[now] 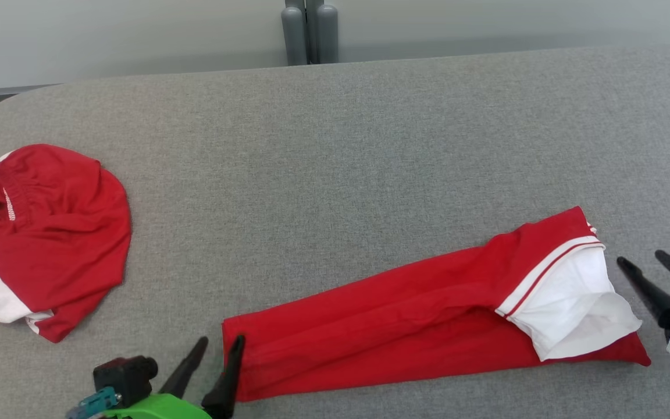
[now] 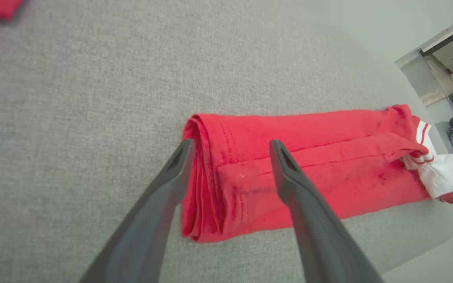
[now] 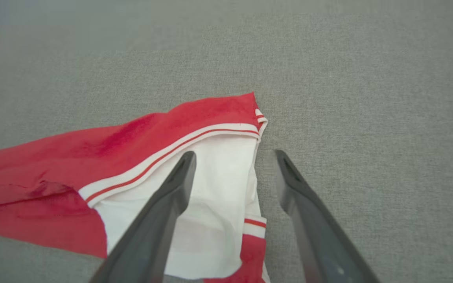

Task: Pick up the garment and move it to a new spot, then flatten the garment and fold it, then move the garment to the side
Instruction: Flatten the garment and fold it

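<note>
The garment (image 1: 399, 314) is red with a white, red-striped end and lies folded into a long strip across the near half of the grey table (image 1: 370, 145). My left gripper (image 1: 221, 342) stands open at the strip's left end. In the left wrist view its fingers (image 2: 289, 177) straddle the folded red edge of the garment (image 2: 309, 157) with nothing pinched. My right gripper (image 1: 639, 256) is open just right of the white end. In the right wrist view it (image 3: 234, 154) hovers over the white edge of the garment (image 3: 132, 149), one finger over cloth and one over bare table.
A second red-and-white garment (image 1: 44, 233) lies bunched at the table's far left, near the rounded corner. Grey cylinders (image 1: 309, 29) stand behind the table's back edge. The table's front edge is out of sight in the head view.
</note>
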{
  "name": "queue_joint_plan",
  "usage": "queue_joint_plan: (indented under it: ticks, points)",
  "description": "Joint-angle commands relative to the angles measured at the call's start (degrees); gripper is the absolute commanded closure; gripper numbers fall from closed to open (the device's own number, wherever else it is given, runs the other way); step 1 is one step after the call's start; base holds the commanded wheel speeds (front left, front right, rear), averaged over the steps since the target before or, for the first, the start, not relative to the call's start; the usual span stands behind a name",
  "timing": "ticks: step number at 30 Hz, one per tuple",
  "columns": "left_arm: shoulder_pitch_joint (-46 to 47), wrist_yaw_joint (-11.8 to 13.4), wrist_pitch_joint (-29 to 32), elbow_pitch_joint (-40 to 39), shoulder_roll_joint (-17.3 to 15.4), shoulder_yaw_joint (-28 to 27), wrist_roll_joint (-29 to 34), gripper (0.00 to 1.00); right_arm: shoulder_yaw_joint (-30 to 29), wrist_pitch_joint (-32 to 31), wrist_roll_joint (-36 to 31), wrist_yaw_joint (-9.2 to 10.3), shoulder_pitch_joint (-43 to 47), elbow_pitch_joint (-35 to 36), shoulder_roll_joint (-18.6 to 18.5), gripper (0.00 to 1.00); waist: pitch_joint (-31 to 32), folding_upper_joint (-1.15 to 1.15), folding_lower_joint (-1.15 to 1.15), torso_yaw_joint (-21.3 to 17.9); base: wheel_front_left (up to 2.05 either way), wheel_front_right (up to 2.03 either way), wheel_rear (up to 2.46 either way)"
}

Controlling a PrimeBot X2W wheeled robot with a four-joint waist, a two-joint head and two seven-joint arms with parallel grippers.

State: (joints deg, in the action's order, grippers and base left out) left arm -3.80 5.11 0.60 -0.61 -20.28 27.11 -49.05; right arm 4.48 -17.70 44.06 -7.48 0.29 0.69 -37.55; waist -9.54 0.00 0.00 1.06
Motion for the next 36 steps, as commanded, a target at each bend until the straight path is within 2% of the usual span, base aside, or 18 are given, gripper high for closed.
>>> queue_joint_plan:
  ticks: [1,4,6,10,15,21,24,25,26,28,32,36]
  points:
    - [0.57,0.89,-2.53,-0.20,-0.02,-0.73,2.14,0.00,-1.47,-0.92,-0.82,-0.03,-0.92,0.52,0.19,0.00,-0.30,0.00,0.00,-0.11,0.00,0.00,0.00]
    - [1.56,2.93,-9.63,0.36,1.30,-1.44,6.65,0.00,-3.66,-4.54,-2.65,-0.03,-2.38,0.75,1.58,0.00,-1.22,0.00,0.00,0.12,0.00,0.00,0.00]
    - [2.49,3.96,-12.82,1.49,1.34,-1.13,10.64,0.00,-3.11,-7.59,-4.40,-0.03,-3.18,0.05,2.92,0.00,-1.86,0.00,0.00,0.57,0.00,0.00,0.00]
    - [3.39,4.55,-15.33,3.29,3.96,-0.64,15.12,0.00,-0.15,-13.61,-9.88,-0.03,-4.37,-3.88,5.29,0.00,-2.80,0.00,0.00,1.34,0.00,0.00,0.00]
    - [3.11,3.66,-15.79,3.48,7.11,-2.92,19.76,0.00,2.04,-16.16,-16.73,-0.03,-6.82,-10.77,8.01,0.00,-3.35,0.00,0.00,2.27,0.00,0.00,0.00]
    - [1.61,0.70,-15.80,3.25,10.58,-7.49,24.20,0.00,3.08,-16.76,-18.56,0.01,-10.15,-17.20,9.96,0.00,-3.33,0.00,0.00,3.16,0.00,0.00,0.00]
    - [0.96,-0.78,-15.80,3.60,12.36,-9.56,26.14,0.00,5.94,-18.20,-15.62,-0.07,-10.48,-19.38,10.91,0.00,-3.02,0.00,0.00,3.50,0.00,0.00,0.00]
    - [0.84,-1.35,-15.80,3.70,12.93,-10.38,26.99,0.00,7.96,-18.78,-12.64,-0.26,-10.19,-19.45,11.89,0.13,-2.75,0.00,0.00,3.53,0.00,0.00,0.00]
    - [0.50,-1.77,-15.80,3.83,13.47,-11.03,27.15,0.00,8.69,-18.72,-10.08,-0.33,-10.12,-19.45,12.61,1.00,-2.52,0.00,0.00,3.48,0.00,0.00,0.00]
    - [-0.25,-2.68,-15.80,4.21,14.40,-12.41,28.23,0.00,9.94,-17.94,-5.08,-0.34,-10.42,-19.19,11.71,1.00,-2.00,0.00,0.00,3.25,0.00,0.00,0.00]
    - [-1.55,-4.18,-15.81,4.96,15.90,-14.76,30.24,0.00,8.66,-16.18,0.68,0.07,-11.12,-20.70,5.18,1.00,-1.02,0.00,0.00,2.54,0.00,0.00,0.00]
    - [-2.36,-5.64,-15.81,5.89,16.84,-15.42,31.37,0.00,2.40,-13.56,5.11,0.04,-10.50,-23.60,-1.97,1.00,-0.16,0.00,0.00,3.01,0.00,0.00,0.00]
